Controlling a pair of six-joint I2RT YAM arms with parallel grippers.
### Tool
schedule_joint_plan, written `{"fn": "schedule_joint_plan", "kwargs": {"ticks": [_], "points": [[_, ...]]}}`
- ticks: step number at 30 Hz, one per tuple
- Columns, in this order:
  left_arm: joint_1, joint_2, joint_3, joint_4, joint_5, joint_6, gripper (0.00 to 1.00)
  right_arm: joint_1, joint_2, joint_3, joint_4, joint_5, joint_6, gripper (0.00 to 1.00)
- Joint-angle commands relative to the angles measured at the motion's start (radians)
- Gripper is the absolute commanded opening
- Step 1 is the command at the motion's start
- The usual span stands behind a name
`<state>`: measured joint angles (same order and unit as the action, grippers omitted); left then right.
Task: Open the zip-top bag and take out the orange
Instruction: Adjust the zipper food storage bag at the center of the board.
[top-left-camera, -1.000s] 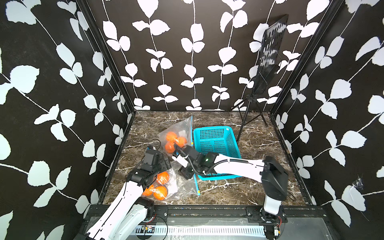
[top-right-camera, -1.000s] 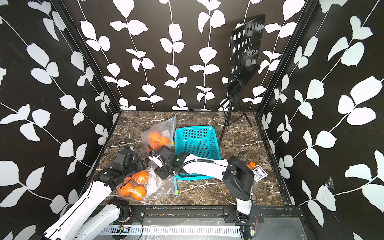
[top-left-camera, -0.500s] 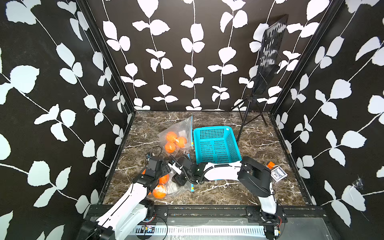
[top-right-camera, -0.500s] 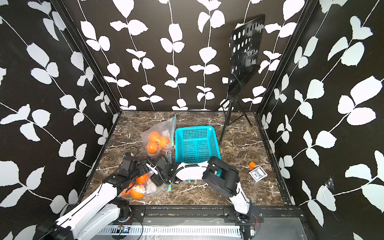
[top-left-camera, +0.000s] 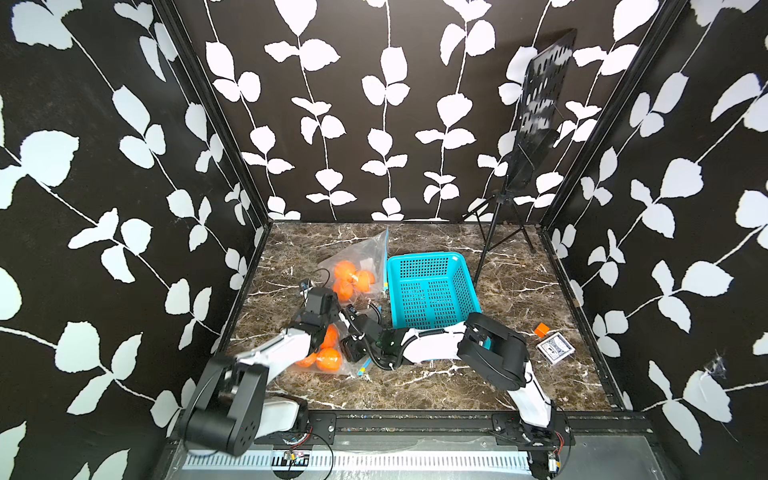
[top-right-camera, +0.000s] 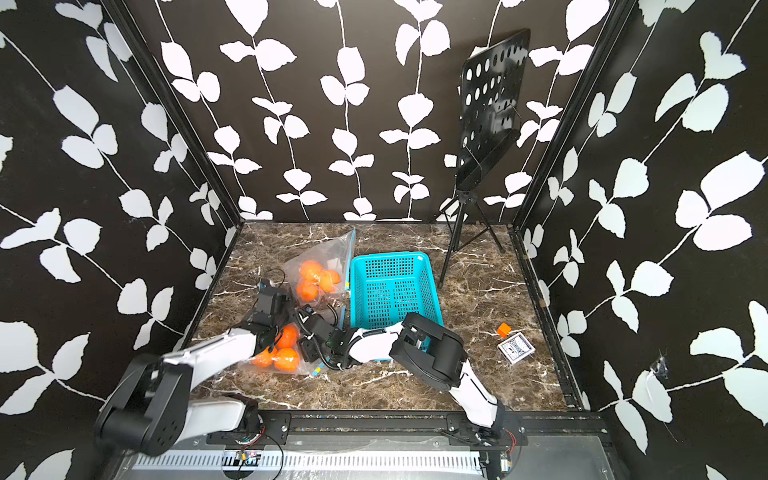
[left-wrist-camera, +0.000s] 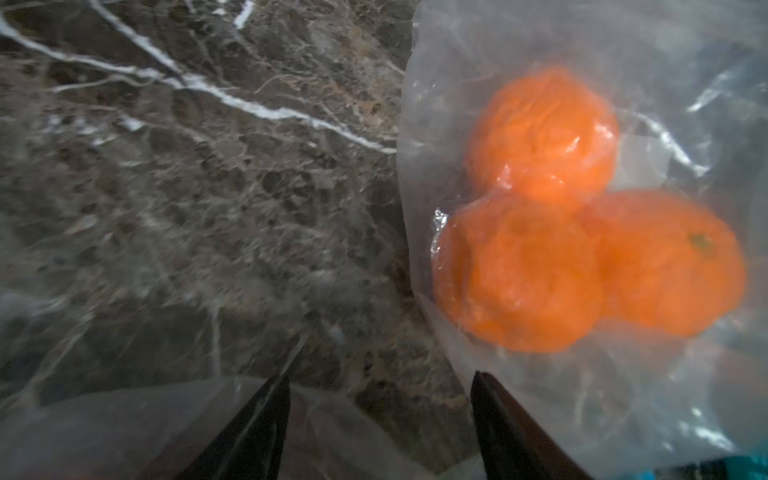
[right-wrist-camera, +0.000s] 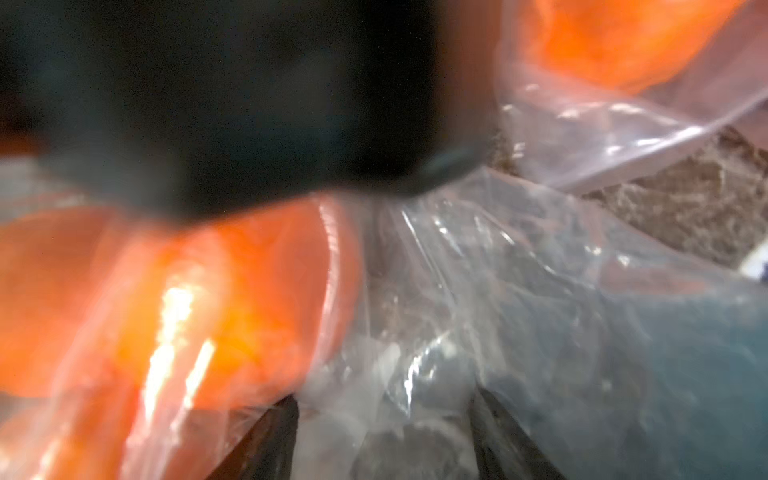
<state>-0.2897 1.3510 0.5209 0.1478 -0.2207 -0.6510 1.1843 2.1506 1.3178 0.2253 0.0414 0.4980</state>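
Two clear zip-top bags lie on the marble floor. The near bag (top-left-camera: 347, 368) holds oranges (top-left-camera: 328, 359) and has its blue zip strip (top-left-camera: 363, 368) on the right. The far bag (top-left-camera: 368, 253) holds three oranges (top-left-camera: 352, 279), which also show in the left wrist view (left-wrist-camera: 540, 137). My left gripper (top-left-camera: 330, 311) hangs over the near bag's back end, pointing at the far bag. It is open (left-wrist-camera: 380, 376), with film under one finger. My right gripper (top-left-camera: 347, 349) is at the near bag's right side, open (right-wrist-camera: 384, 397), with crumpled film between its fingers. An orange (right-wrist-camera: 187, 311) lies close beside it.
A turquoise basket (top-left-camera: 432, 257) stands just right of both bags, with the right forearm along its front. A black music stand (top-left-camera: 536, 124) is at the back right. A small orange block (top-left-camera: 541, 330) and a card deck (top-left-camera: 555, 347) lie at the right.
Both grippers have dropped closer to the floor, and the right gripper has come leftward onto the near bag. The left gripper's jaws have narrowed somewhat.
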Motion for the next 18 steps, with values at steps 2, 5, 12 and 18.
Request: {"fn": "schedule_joint_plan", "kwargs": {"ticks": [2, 5, 12, 18], "points": [[0.006, -0.005, 0.126, -0.031, 0.139, 0.031, 0.73, -0.027, -0.032, 0.026, -0.023, -0.055, 0.001, 0.65], [0.007, -0.094, 0.207, -0.205, 0.137, 0.06, 0.8, -0.065, -0.099, 0.003, -0.032, -0.168, -0.029, 0.66], [0.007, -0.231, 0.165, -0.389, 0.276, -0.04, 0.82, -0.079, -0.225, -0.03, -0.139, -0.265, -0.111, 0.67], [0.003, -0.475, 0.03, -0.369, 0.571, -0.271, 0.82, -0.088, -0.406, -0.19, -0.131, -0.191, -0.171, 0.66]]}}
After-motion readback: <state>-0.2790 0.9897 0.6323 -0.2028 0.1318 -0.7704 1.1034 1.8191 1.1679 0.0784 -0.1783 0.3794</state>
